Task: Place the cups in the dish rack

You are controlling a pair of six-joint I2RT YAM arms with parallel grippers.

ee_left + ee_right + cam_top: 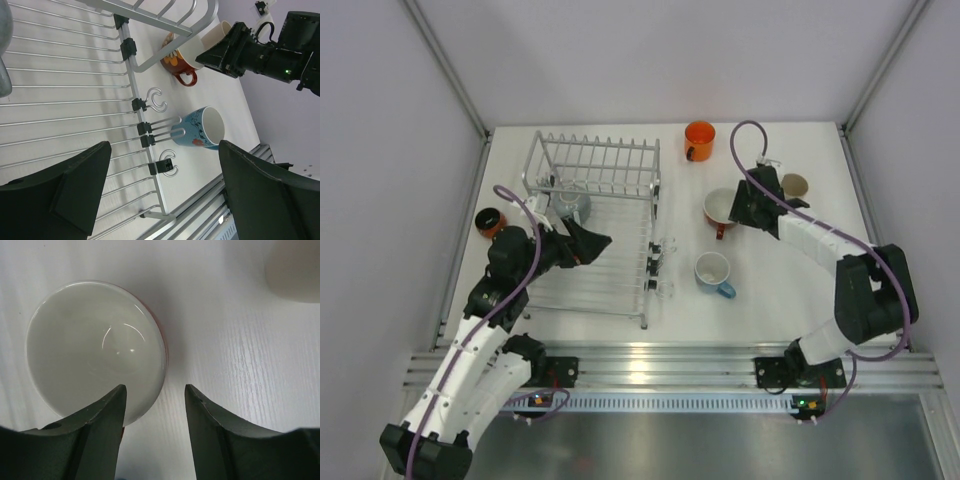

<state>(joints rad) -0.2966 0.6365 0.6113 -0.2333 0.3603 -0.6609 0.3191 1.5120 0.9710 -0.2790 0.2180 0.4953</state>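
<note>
Top external view: the dish rack sits on the table, and none of the five mugs I can name is in it yet. Four are on the table right of the rack. The orange mug is off the rack's far right corner, the red mug w/ white inside is just right of its mid-length, and the blue mug is off its near right corner. The beige mug is furthest right of the rack, beyond the red one. The dark red-orange mug is on the opposite side, just left of the rack's outer wire. One grey rounded item lies inside the rack by the upright tines. Can't tell if it's a cup, so at best one load is done. The left gripper hangs over the rack floor, jaws spread wide w/ nothing between them. Left wrist cam agrees: only rack wires & the blue mug beyond show in the gap. The right gripper is right of the rack, over the red mug. Right wrist cam shows jaws parted a moderate amt, one finger over the white inside, the other outside the wall, rim between them, not pinched yet. Judgement: the task is early, w/ approx all five mugs left. The step in hand looks like a rim grasp on the red mug, then a carry left to the rack.
</note>
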